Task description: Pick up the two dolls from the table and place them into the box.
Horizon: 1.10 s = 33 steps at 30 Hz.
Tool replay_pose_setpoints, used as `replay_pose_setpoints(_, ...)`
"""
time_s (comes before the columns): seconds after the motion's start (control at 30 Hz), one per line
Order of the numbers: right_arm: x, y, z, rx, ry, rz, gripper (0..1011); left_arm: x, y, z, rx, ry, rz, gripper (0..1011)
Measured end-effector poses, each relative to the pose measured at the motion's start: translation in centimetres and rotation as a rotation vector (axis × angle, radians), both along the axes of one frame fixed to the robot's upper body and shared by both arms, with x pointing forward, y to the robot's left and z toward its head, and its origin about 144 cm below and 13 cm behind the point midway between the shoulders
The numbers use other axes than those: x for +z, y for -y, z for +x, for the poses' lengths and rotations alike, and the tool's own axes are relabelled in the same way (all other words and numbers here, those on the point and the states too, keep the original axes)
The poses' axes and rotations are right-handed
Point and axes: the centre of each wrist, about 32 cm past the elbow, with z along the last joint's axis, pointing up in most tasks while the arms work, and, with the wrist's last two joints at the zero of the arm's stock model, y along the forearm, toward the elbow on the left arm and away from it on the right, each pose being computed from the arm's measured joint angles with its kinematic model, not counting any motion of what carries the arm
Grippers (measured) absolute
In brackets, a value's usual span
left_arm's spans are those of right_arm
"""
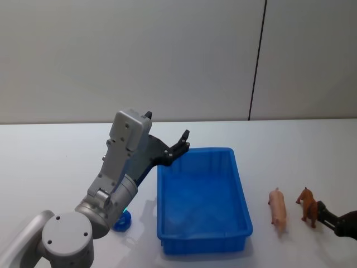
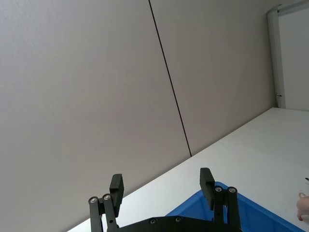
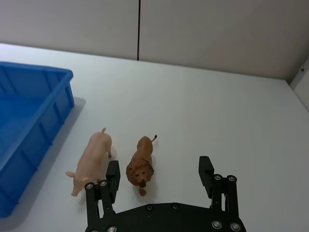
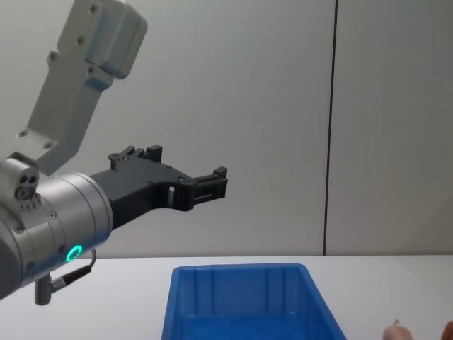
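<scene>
— While the right gripper [image 3: 159, 165] hangs low over the table [image 1: 56, 151] with its fingers spread, what hazard do you record?

— The reddish-brown doll [image 3: 141, 164] sits off-centre, close to one finger, and the pig [image 3: 91, 159] is just beside it. In my judgement, closing from here could topple the doll or shove the pig.

— And the box [image 1: 243, 195]?

— Nothing in it. Both dolls rest on the table to its right. The left gripper [image 2: 161, 177] is raised by the box's far left corner, fingers spread, carrying nothing.
</scene>
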Motion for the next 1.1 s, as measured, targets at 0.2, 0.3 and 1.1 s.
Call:
replay_pose_setpoints(0.2, -0.2, -0.2, 1.2, 0.004, -0.052, -0.014, 1001, 0.0, 0.0, 0.0, 0.0, 0.0, 0.0, 1001)
replay_pose_setpoints(0.3, -0.5, -0.4, 2.1, 0.01, -0.087, -0.021, 1001, 0.0, 0.0, 0.0, 0.0, 0.0, 0.0, 1001)
replay_pose_setpoints(1.1, -2.5, -2.3, 7.3, 0.06, -0.19, -0.056, 1001, 0.0, 0.0, 0.0, 0.0, 0.0, 0.0, 1001)
